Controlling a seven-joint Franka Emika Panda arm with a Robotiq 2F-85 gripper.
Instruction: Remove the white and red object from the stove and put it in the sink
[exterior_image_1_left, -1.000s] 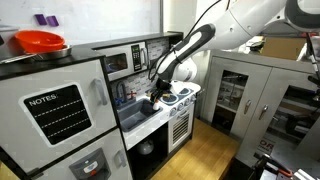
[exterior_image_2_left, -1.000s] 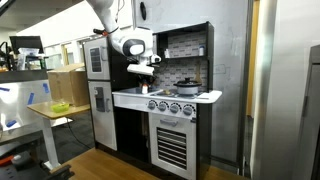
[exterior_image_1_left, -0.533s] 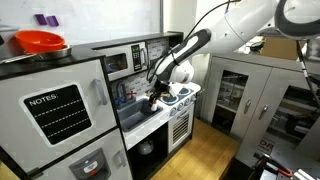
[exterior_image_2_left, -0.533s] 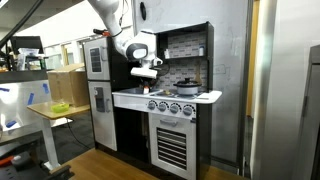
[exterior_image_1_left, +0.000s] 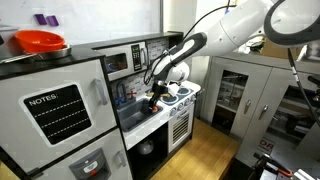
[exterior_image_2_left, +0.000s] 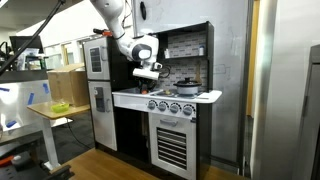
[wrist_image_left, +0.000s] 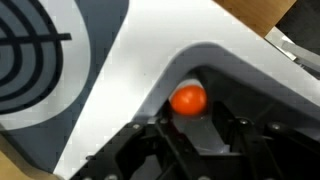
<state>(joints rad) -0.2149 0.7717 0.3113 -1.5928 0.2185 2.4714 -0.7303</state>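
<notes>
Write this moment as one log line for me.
claw: low over counter, grip unclear | red item: at sink corner, under claw | burner: off to one side

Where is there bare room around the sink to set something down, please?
Bare: the white counter strip between the dark burner and the sink rim. Crowded: the basin corner below the end effector, where an orange-red round item sits or hangs; the stove back holds a silver pot.
</notes>
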